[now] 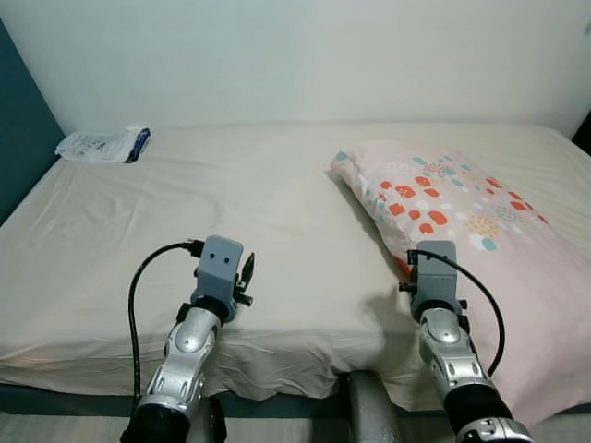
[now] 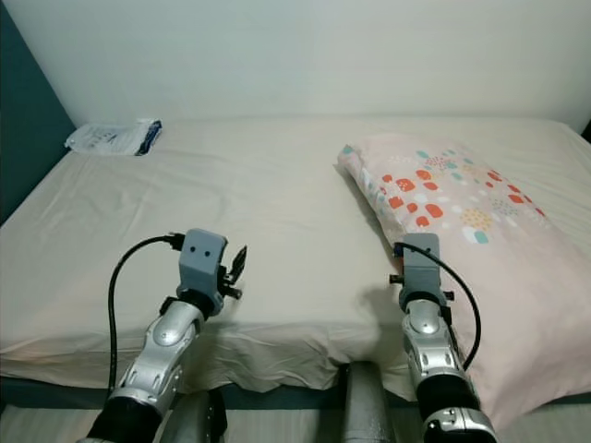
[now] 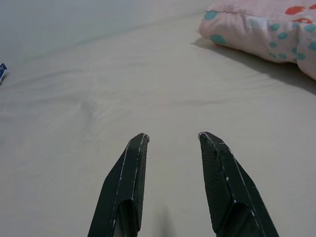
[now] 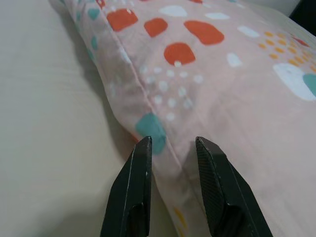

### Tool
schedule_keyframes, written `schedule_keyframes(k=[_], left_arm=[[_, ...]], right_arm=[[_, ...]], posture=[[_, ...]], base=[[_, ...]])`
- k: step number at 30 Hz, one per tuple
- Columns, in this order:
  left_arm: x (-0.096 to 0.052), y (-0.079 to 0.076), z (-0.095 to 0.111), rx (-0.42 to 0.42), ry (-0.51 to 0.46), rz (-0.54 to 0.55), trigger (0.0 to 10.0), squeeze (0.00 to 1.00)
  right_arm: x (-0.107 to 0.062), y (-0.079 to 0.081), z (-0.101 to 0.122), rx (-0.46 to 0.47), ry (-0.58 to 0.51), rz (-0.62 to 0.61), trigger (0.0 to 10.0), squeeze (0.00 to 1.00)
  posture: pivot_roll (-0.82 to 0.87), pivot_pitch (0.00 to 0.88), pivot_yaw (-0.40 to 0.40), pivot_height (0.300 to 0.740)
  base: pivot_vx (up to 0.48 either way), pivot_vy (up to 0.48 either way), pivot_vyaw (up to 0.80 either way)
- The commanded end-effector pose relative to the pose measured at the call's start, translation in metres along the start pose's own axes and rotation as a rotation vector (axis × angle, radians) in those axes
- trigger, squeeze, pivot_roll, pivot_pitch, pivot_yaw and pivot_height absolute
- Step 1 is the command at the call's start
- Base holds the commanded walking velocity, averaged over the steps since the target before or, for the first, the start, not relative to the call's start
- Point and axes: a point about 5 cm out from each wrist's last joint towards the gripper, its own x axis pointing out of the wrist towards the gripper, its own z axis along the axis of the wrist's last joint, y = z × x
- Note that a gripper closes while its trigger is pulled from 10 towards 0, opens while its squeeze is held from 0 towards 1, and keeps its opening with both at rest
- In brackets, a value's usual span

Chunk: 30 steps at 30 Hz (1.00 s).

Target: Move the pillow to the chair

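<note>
A wide bed (image 1: 185,240) with a cream sheet lies ahead of both arms, its near edge just under the wrists. The pink pillow (image 1: 480,268) with orange, teal and white spots lies on the bed directly ahead of the right pincer (image 4: 170,143) and reaches beyond it toward the wall. That pincer stands open, its two black fingers astride the pillow's side seam beside a teal spot, at or very near the fabric. The left pincer (image 3: 173,138) is also open, hovering low over bare sheet, with the pillow well away on its right side. A small white and blue packet (image 1: 103,145) lies far ahead of the left pincer, near the bed's far left corner.
</note>
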Motion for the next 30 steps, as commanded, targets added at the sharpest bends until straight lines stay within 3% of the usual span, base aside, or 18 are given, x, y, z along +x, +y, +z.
schedule_keyframes(k=[1,9,15,18,24,30], left_arm=[[-0.001,0.000,-0.002,0.008,0.019,-0.010,10.0,0.00],[-0.003,0.001,-0.002,-0.009,0.034,-0.032,10.0,0.00],[-0.004,0.001,0.000,-0.074,0.036,-0.047,10.0,0.00],[-0.002,0.001,0.003,-0.154,0.026,-0.041,10.0,0.00],[0.000,0.001,0.007,-0.218,0.017,-0.039,10.0,0.00],[0.000,0.002,0.006,-0.257,0.031,-0.032,10.0,0.00]], right_arm=[[-0.001,0.003,-0.006,0.009,0.039,0.010,10.0,0.00],[-0.002,0.004,-0.003,0.007,0.016,0.043,10.0,0.00],[0.011,-0.018,0.005,0.005,0.024,-0.067,10.0,0.00],[0.021,-0.034,0.011,0.069,0.060,-0.137,10.0,0.00],[0.031,-0.048,0.023,0.222,0.084,-0.185,10.0,0.00],[0.039,-0.048,0.037,0.225,0.085,-0.125,10.0,0.00]], posture=[[-0.07,0.094,0.028,0.582],[-0.05,0.140,0.050,0.582],[-0.06,0.151,0.065,0.582],[-0.06,0.158,0.062,0.582],[-0.06,0.165,0.051,0.582],[-0.07,0.166,0.049,0.582]], base=[[0.000,0.000,0.00],[0.000,0.000,0.00],[0.000,0.000,0.00],[0.000,0.000,0.00],[0.000,0.000,0.00],[0.000,0.000,0.00]])
